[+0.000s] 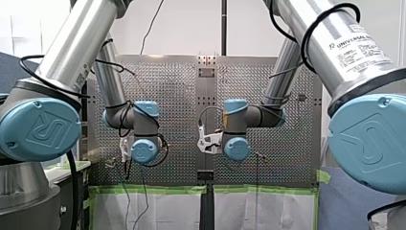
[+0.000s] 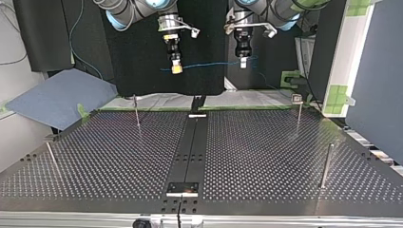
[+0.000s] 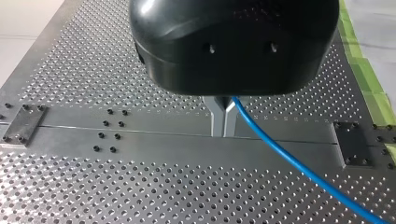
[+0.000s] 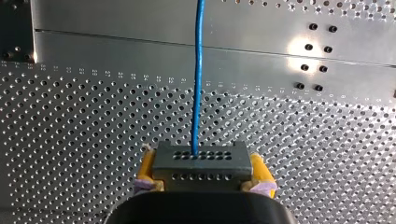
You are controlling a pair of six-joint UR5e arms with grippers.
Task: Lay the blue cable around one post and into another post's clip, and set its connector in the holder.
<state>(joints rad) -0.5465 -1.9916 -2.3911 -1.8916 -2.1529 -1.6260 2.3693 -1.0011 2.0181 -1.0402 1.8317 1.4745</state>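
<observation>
In the top view the blue cable [image 2: 209, 65] hangs in a line between my two grippers, high over the table's far edge. My right gripper [image 2: 177, 70], at that view's left, has yellow pads. In the right wrist view the right gripper [image 4: 202, 171] is shut on a grey connector block [image 4: 201, 161], and the cable [image 4: 198, 74] runs straight ahead from it. My left gripper [image 2: 243, 63] is at the top view's right. The left wrist view shows its metal fingers [image 3: 223, 122] shut on the cable [image 3: 289, 161], which trails off to one side.
Thin posts stand on the perforated table [image 2: 266, 156]: one [image 2: 137, 113] at the top view's far left, one with a clip head [image 2: 297, 99] at far right, one [image 2: 326, 166] at near right, one [image 2: 51, 156] at near left. A dark centre rail [image 2: 190, 147] carries small plates.
</observation>
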